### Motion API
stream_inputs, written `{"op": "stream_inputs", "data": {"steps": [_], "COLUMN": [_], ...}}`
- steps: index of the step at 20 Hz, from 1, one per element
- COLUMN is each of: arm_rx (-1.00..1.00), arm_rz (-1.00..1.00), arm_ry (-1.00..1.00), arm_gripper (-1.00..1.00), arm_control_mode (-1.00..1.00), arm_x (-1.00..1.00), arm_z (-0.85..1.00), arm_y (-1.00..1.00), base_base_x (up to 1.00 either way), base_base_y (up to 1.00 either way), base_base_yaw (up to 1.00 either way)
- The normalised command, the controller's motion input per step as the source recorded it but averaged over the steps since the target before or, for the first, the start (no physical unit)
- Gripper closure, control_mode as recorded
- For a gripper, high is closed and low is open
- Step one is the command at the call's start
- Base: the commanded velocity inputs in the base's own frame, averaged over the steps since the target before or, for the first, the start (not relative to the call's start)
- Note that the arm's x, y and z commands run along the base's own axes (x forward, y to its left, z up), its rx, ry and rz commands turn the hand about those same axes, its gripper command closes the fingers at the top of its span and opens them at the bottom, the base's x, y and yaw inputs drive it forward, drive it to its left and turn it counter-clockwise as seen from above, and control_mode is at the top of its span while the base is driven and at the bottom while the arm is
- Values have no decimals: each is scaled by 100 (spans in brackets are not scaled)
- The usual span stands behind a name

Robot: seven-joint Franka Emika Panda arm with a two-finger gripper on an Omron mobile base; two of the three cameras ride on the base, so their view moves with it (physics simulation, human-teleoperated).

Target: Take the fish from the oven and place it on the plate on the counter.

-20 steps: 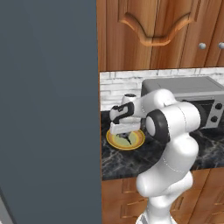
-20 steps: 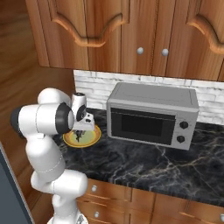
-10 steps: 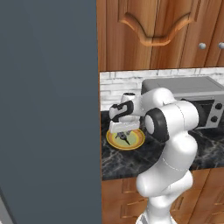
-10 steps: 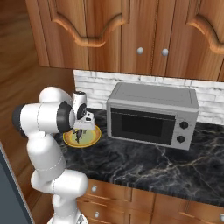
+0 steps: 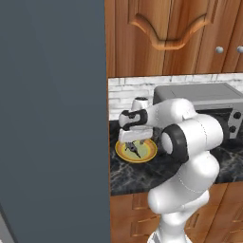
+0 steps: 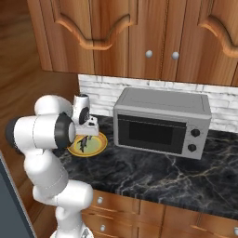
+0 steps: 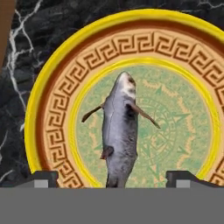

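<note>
The slim grey fish lies on the round yellow plate with a brown patterned rim, head pointing away from the hand. My gripper hangs just above it and stands open, one fingertip on each side of the tail and neither touching it. In the left base view the gripper points down over the plate on the black marble counter. From the right base view the fish shows as a dark sliver on the plate. The oven is out of the hand view.
A silver toaster oven stands on the counter just right of the plate. White brick tiles back it, with wooden cabinets overhead. A tall grey panel walls off the left side.
The jaws have gone from shut on the fish to wide open. The fish now rests free on the plate, and the arm has barely moved.
</note>
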Motion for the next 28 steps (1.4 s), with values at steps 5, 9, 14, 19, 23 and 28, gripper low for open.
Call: {"op": "stream_inputs", "data": {"steps": [5,9,14,19,23,28], "arm_rx": [0,0,0,0,0,0], "arm_rz": [0,0,0,0,3,5], "arm_ry": [-23,-15,-3,-9,-16,-20], "arm_gripper": [-100,-100,-100,-100,-100,-100], "arm_control_mode": [-100,-100,-100,-100,-100,-100], "arm_x": [-97,-72,-50,-43,-47,-46], "arm_z": [56,69,100,100,100,95], "arm_y": [-5,-16,-8,-7,-4,-1], "base_base_x": [0,0,0,0,0,0], "base_base_y": [0,0,0,0,0,0], "base_base_yaw": [0,0,0,0,0,0]}}
